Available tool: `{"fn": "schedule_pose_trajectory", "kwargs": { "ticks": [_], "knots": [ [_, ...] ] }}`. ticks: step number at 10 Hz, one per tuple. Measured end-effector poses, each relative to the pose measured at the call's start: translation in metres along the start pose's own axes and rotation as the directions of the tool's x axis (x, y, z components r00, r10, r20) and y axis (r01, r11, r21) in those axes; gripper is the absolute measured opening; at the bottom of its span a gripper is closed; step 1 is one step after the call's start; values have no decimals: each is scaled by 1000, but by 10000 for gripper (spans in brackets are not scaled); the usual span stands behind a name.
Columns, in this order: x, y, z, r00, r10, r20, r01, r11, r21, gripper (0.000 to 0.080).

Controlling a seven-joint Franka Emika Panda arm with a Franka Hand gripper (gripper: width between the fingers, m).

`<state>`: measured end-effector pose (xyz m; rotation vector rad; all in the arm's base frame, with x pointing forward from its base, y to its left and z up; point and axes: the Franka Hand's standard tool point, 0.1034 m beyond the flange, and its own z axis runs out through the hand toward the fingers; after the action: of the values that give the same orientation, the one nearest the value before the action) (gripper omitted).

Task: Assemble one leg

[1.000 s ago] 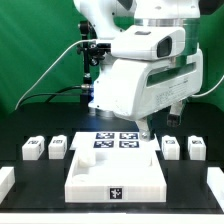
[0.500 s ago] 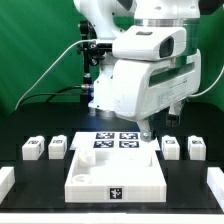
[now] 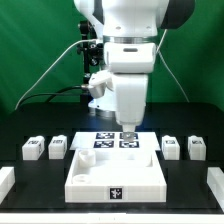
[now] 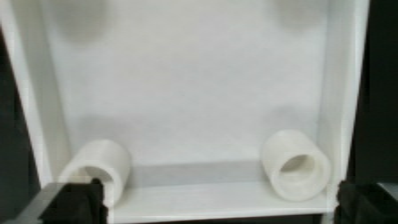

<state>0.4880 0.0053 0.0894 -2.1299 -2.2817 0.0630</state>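
Observation:
Four small white legs with tags stand on the black table: two at the exterior view's left point(image 3: 33, 148) point(image 3: 58, 147) and two at its right point(image 3: 171, 146) point(image 3: 196, 147). The large white square top point(image 3: 115, 170) lies in front between them. My gripper point(image 3: 128, 129) hangs over the far edge of the top, above the marker board point(image 3: 115, 139). In the wrist view the gripper point(image 4: 217, 205) is open and empty, its dark fingers point(image 4: 71, 200) wide apart. The top's inner face point(image 4: 187, 90) and two round sockets point(image 4: 102, 165) point(image 4: 297, 165) show there. No leg shows in the wrist view.
White pieces lie at the table's front corners, at the exterior view's left point(image 3: 5, 180) and right point(image 3: 215, 182). A green backdrop and black cables stand behind the arm.
The wrist has turned and the hand has moved toward the exterior view's left, from the marker board's right edge to above its right-hand column of markers. The legs and the top have not moved.

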Motion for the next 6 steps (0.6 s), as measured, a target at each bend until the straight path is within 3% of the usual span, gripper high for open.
{"fn": "schedule_pose_trajectory", "kwargs": {
  "ticks": [2, 3, 4, 5, 6],
  "knots": [
    [-2, -2, 2, 1000, -29, -1, 29, 1000, 0, 650],
    [-6, -18, 21, 999, -35, -6, 35, 999, -37, 650],
    [-16, -58, 50, 1000, -5, -15, 5, 1000, -3, 650],
    [-25, -72, 68, 1000, 21, -20, -20, 1000, 23, 650],
    [-28, -74, 81, 999, 33, -25, -33, 999, 31, 650]
  ]
}}
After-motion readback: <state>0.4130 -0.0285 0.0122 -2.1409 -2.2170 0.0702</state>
